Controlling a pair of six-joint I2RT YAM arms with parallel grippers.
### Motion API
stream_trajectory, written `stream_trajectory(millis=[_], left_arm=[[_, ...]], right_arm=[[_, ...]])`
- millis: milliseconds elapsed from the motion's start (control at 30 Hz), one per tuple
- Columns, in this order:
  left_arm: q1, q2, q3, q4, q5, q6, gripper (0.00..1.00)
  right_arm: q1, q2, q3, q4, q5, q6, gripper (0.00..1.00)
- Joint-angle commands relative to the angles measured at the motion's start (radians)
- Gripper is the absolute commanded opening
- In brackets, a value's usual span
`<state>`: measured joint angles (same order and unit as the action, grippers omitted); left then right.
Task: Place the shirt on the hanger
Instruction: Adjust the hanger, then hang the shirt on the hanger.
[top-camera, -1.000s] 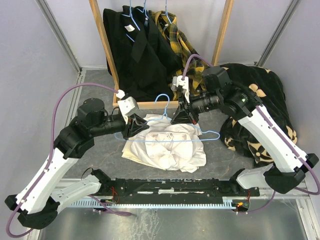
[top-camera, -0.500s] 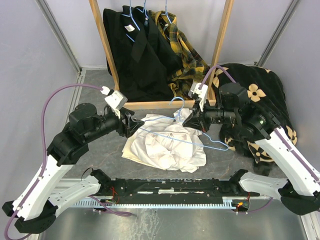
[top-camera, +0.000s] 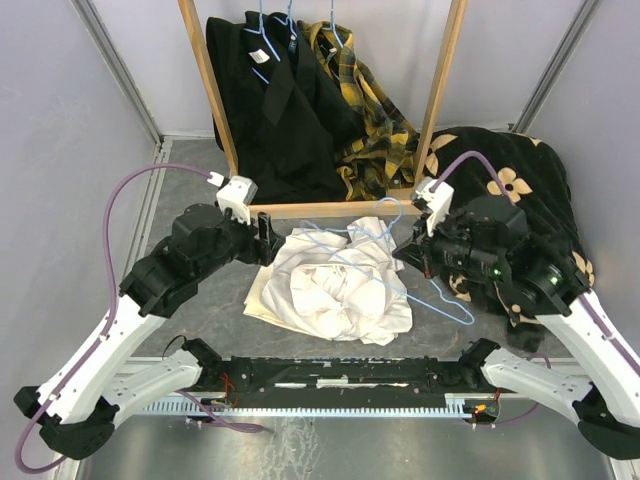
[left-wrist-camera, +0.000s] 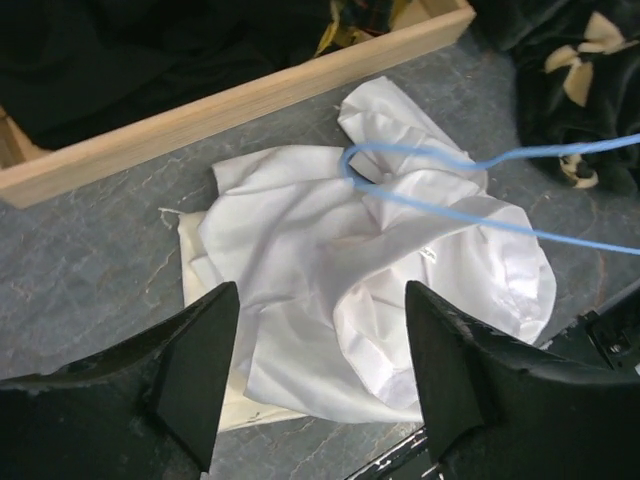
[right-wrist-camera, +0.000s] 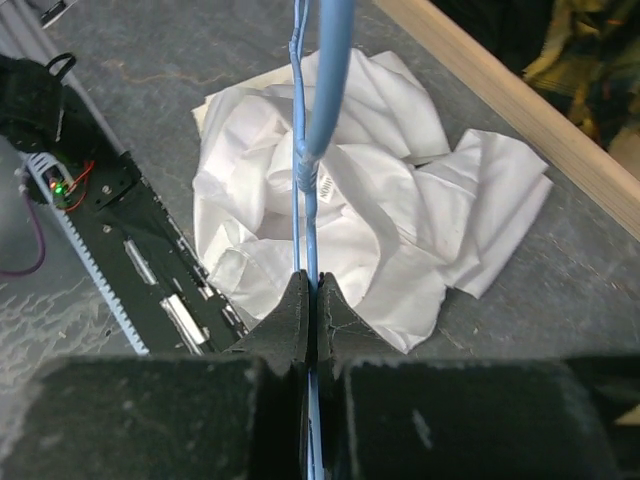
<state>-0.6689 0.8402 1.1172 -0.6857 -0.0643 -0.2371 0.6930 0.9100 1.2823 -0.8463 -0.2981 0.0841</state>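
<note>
A wooden rack (top-camera: 320, 209) with 2 uprights stands at the back of the grey table (top-camera: 190, 180). Black garments (top-camera: 275, 110) and a yellow-and-black plaid shirt (top-camera: 375, 120) hang on it. A black blanket with cream flowers (top-camera: 520, 180) is heaped at the right. A cream-yellow cloth (top-camera: 262, 305) lies mid-table.

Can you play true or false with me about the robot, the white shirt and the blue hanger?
1. The right hand is pinching the blue hanger. True.
2. The left hand is holding the shirt. False: it is open, with nothing between its fingers.
3. The shirt is hanging neatly on the hanger. False: it lies crumpled on the table, and the hanger's wire only crosses over it.
4. Black clothes hang in the wooden rack behind the shirt. True.
</note>
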Motion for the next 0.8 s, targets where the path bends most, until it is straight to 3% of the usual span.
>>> stream_trajectory(millis=[0, 200, 433, 767], left_arm=[[0.000, -0.035, -0.053, 0.051, -0.118, -0.141, 0.77], [0.000, -0.001, -0.126, 0.097, -0.132, -0.208, 0.81], [0.000, 0.095, -0.182, 0.138, -0.086, -0.301, 0.72], [-0.008, -0.053, -0.436, 0.290, 0.003, -0.434, 0.70]], right_arm=[[0.002, -0.077, -0.006, -0.010, 0.198, 0.061, 0.00], [0.001, -0.129, 0.002, -0.064, 0.320, 0.088, 0.00], [0.001, -0.151, 0.002, -0.093, 0.347, 0.089, 0.00], [0.001, -0.154, -0.027, -0.090, 0.351, 0.088, 0.00]])
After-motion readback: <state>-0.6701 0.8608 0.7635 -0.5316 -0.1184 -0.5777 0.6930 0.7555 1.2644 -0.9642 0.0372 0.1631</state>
